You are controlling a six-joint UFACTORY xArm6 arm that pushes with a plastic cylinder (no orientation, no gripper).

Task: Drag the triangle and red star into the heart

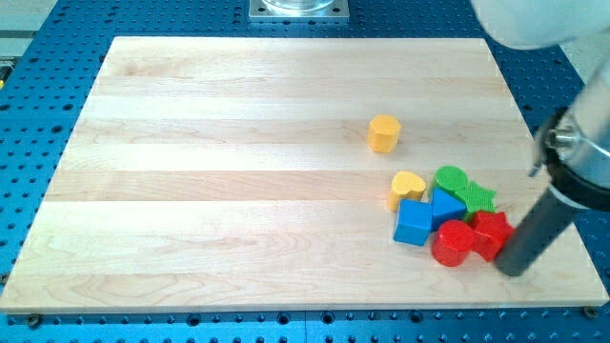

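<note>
A cluster of blocks sits at the view's lower right. The yellow heart (407, 188) is at its left. The blue triangle (446, 207) lies just right of the heart, not quite touching it. The red star (490, 233) is at the cluster's lower right. My tip (514, 268) is at the end of the dark rod, just right of and below the red star, touching or nearly touching it. A red cylinder (453, 243) sits left of the star. A blue cube (414, 223) lies below the heart.
A green cylinder (450, 179) and a green star (475, 197) sit at the cluster's top. A yellow hexagon (383, 133) stands alone above the cluster. The wooden board (238, 171) ends near the cluster at the view's right and bottom.
</note>
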